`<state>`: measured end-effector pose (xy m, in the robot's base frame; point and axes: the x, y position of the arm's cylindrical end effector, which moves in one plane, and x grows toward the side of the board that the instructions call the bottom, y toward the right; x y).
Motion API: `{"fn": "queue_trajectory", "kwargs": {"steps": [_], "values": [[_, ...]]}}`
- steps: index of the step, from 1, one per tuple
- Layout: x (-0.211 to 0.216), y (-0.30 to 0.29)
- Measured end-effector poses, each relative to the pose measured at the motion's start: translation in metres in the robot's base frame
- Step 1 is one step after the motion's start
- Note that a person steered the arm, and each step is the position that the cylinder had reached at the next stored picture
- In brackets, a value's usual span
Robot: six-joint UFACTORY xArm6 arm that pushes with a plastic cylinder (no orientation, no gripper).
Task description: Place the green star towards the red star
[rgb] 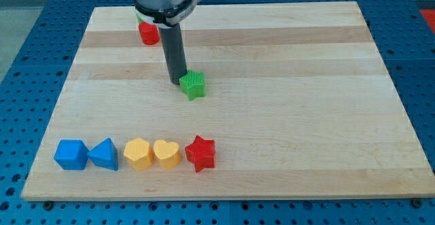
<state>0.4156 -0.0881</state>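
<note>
- I have no claw at all, so there is nothing to open or close. I only have a dark rod, and my tip (178, 81) slides on the wooden board (306, 116).
- My tip is touching, or just beside, the left far side of the green star (194, 85).
- The green star sits near the middle of the board, a bit to the left.
- The red star (200, 153) is at the near edge, well apart from the green star and almost straight below it in the view.
- The red star is the right end of a row. From the left: a blue cube (71, 154), a blue triangle block (104, 154), a yellow hexagon block (138, 153) and a yellow heart (167, 153).
- A red block (149, 33) is at the far left, partly hidden behind my arm, with a bit of green just above it. I cannot tell its shape.
- What could go wrong: I think a push from the side could make the green star spin and slip off my tip.
- A push too far to the left could bump the yellow heart, and a push too hard could knock the red star off the near edge.
- There are no boxes, bowls or trays here, so nothing is inside anything.
</note>
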Motion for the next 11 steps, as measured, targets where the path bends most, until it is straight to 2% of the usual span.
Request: {"fn": "queue_trajectory", "kwargs": {"steps": [3,8,11], "values": [[0.045,0.051],[0.012,0.110],[0.076,0.112]]}}
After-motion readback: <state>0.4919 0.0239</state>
